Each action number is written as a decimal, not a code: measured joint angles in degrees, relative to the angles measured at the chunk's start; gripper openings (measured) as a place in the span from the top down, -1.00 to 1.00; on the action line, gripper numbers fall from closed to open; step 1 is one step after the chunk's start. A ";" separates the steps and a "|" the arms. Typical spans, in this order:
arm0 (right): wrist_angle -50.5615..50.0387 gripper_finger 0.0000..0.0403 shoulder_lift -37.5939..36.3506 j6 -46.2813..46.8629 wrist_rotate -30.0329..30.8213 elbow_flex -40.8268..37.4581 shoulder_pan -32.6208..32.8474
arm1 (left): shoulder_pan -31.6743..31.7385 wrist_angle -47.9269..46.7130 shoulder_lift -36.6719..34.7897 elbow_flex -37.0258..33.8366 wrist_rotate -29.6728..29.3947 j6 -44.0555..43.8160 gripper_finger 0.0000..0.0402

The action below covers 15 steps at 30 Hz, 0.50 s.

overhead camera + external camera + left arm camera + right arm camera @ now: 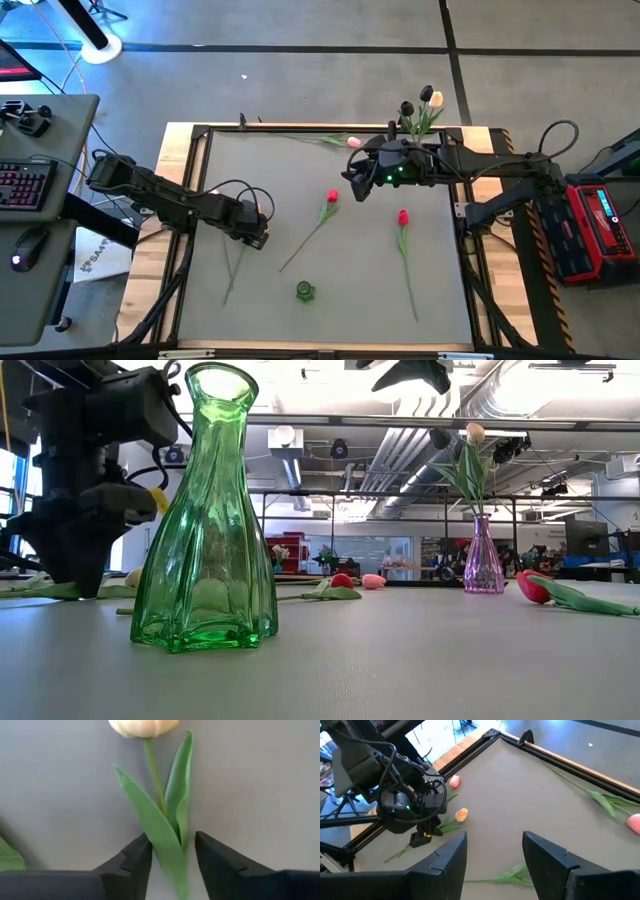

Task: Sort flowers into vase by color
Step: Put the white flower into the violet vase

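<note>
My left gripper (258, 236) is low over the table's left half, open. In its wrist view the fingers (136, 860) stand on either side of a cream tulip's (145, 726) stem and long leaf (165, 840), which lie flat on the table. A second, pink-headed tulip (454, 781) lies beside it. Two red tulips (332, 197) (403, 217) lie mid-table, and a pink one (352, 142) lies along the far edge. The green glass vase (305, 291) stands near the near edge. My right gripper (353, 180) hovers open, above the table's far half. My left gripper (173, 855) comes from above with one finger on each side of the cream tulip's leaf (170, 857), below the head. One finger sits right at the leaf's edge; whether it touches the leaf, I cannot tell. The tulip lies on the table.
A purple vase (425, 118) holding a cream and dark tulips stands at the far right corner. A raised dark frame (320, 130) rims the table. Open mat lies between the green vase and the red tulips. A keyboard and mouse sit on a desk to the left (25, 185).
</note>
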 joint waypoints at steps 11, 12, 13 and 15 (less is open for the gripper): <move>-9.94 0.26 0.02 8.01 7.51 0.02 -0.13 | 0.81 2.71 -3.01 0.40 1.29 1.00 0.97; -9.91 0.29 0.04 7.92 7.51 0.02 -0.13 | 0.81 2.86 -3.92 0.81 1.29 0.99 0.96; -9.58 0.32 0.04 7.66 7.41 0.02 -0.01 | 0.81 3.49 -4.70 1.22 1.26 1.03 0.95; -8.40 0.36 0.04 7.26 6.89 0.02 0.38 | 0.81 4.74 -6.63 2.25 0.86 1.85 0.94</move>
